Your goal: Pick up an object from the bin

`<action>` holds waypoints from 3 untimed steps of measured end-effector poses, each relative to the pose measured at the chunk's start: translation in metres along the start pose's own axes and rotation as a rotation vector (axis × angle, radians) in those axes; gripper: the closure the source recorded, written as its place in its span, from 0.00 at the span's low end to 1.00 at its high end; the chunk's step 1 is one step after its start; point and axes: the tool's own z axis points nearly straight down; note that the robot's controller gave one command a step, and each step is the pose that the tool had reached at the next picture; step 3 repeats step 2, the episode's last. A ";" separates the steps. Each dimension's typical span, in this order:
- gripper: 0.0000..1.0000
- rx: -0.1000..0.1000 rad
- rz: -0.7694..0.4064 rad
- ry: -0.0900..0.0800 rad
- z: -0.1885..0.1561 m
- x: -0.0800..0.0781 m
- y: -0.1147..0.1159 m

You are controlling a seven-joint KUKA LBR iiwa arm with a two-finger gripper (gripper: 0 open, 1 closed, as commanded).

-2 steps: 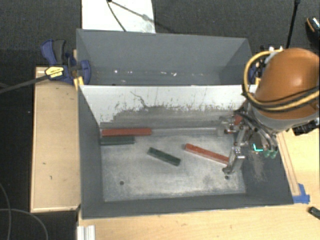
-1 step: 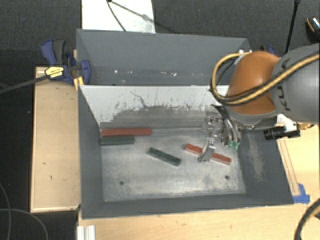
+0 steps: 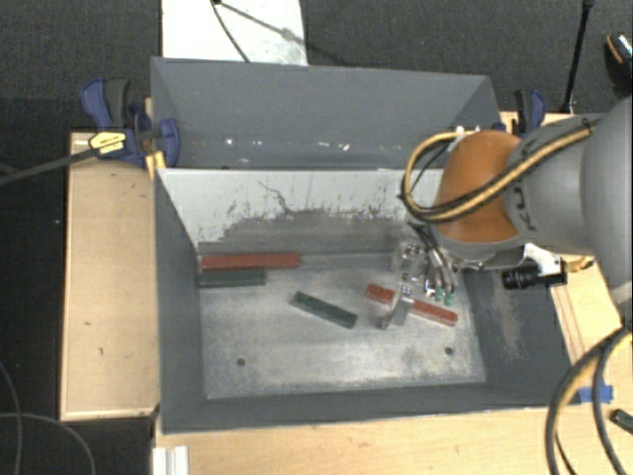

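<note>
Grey metal forms the bin [image 3: 326,359]. At 9 o'clock on its floor, hard against the foot of the back slope, lies a long red bar [image 3: 249,260], its length running 9 to 3. A dark green bar [image 3: 231,278], shorter, lies just beside it on the 6 o'clock side, parallel to it. Near the floor's middle a small dark green stick [image 3: 324,310] lies apart from both, its long axis angled from 10 to 4.

At 3 o'clock on the floor lies a long red bar [image 3: 435,312]. It is flat, narrow and straight-edged, and its long axis runs from 10 down to 4. Its 10 o'clock end points towards the back slope and its 4 o'clock end towards the right wall.

Across the middle of this bar stands the pincer [image 3: 398,313], its grey tip down at the floor and hiding part of the red. Whether it is wide or narrow cannot be told. The arm [image 3: 584,186] comes in over the rim at 3 o'clock, its wrist bent steeply downward, with an orange cover [image 3: 480,201] and looped cables [image 3: 423,176] above the pincer.
</note>
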 end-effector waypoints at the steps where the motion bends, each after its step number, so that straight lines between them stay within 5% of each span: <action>1: 1.00 -0.002 -0.004 -0.005 -0.005 -0.001 0.001; 2: 1.00 -0.005 0.033 -0.015 -0.184 -0.001 0.004; 3: 1.00 -0.005 0.033 -0.015 -0.184 -0.001 0.004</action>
